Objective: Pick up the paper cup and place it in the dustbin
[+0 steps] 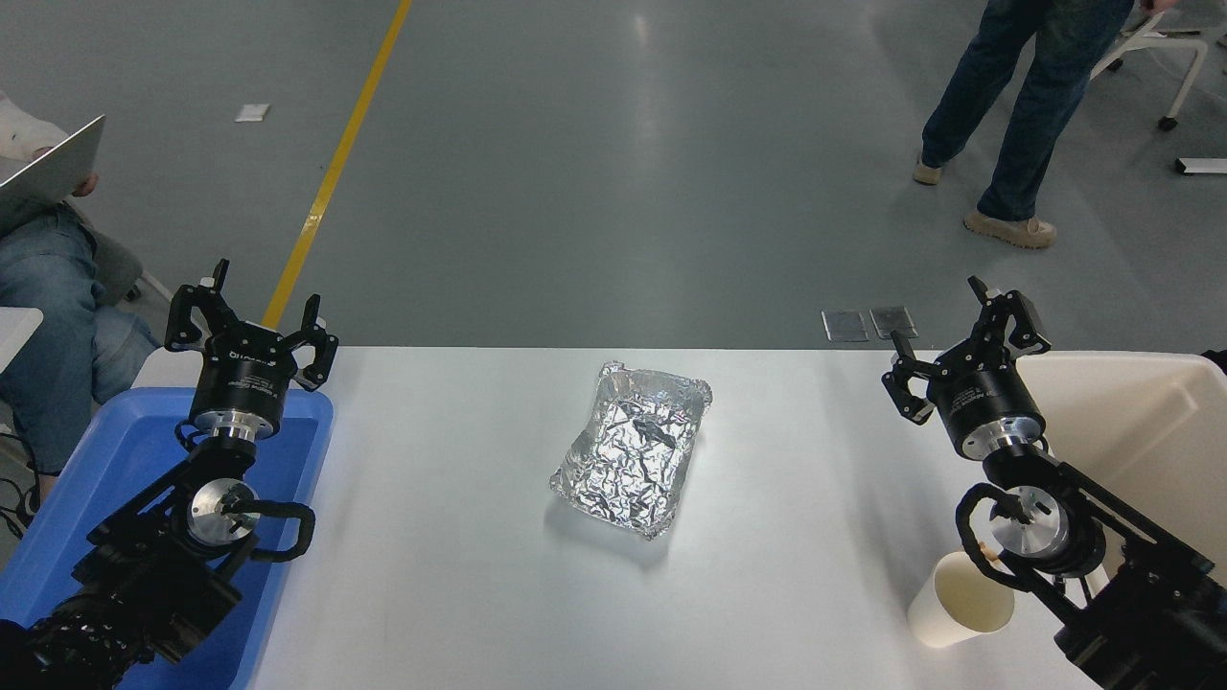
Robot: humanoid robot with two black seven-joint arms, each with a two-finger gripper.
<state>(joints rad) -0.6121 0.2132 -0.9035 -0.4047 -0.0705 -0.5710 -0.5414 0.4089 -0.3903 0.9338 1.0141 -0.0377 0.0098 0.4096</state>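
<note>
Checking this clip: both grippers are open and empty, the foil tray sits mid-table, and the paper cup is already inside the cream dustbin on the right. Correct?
Not quite. In the head view the paper cup stands upright on the table, near the right arm, outside the dustbin. The rest holds: left gripper and right gripper are open and empty, and the foil tray is mid-table.

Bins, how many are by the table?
2. The blue plastic bin sits at the table's left end, under the parked left arm. The cream dustbin sits at the right end.
</note>
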